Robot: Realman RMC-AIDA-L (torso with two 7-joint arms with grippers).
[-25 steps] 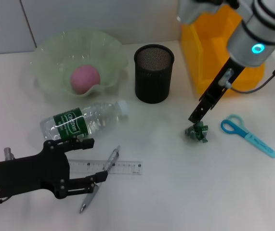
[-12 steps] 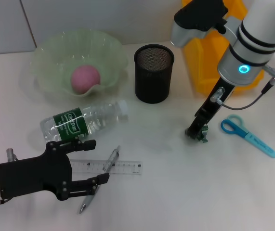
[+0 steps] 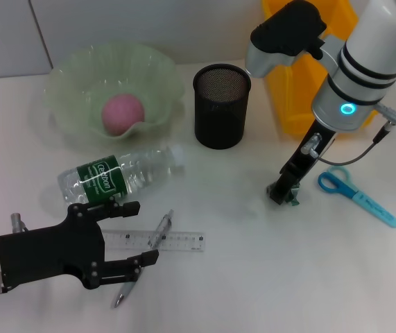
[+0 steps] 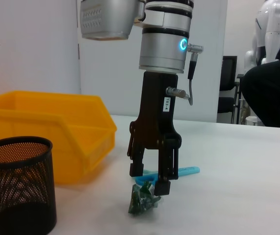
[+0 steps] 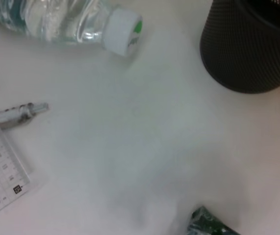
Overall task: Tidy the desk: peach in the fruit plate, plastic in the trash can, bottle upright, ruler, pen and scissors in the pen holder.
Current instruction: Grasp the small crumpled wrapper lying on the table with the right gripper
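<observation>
A crumpled green plastic [image 4: 142, 200] lies on the white desk, and my right gripper [image 3: 279, 193] stands open just over it, one finger on each side [image 4: 152, 182]. The blue scissors [image 3: 357, 196] lie to its right. My left gripper [image 3: 139, 231] is open low over the clear ruler [image 3: 173, 241] and the pen [image 3: 161, 229]. The bottle [image 3: 118, 175] lies on its side behind them. A pink peach [image 3: 122, 114] sits in the green fruit plate [image 3: 156, 69]. The black mesh pen holder [image 3: 221, 105] stands beside the yellow trash can [image 3: 298, 97].
The right wrist view shows the bottle's white cap [image 5: 122, 34], the pen tip [image 5: 19, 112], the ruler end [image 5: 0, 171] and the pen holder's wall [image 5: 250, 58]. A bare stretch of desk [image 3: 253, 277] lies in front.
My right gripper has come down and slightly left onto the plastic, now covering most of it in the head view. The left gripper has barely shifted.
</observation>
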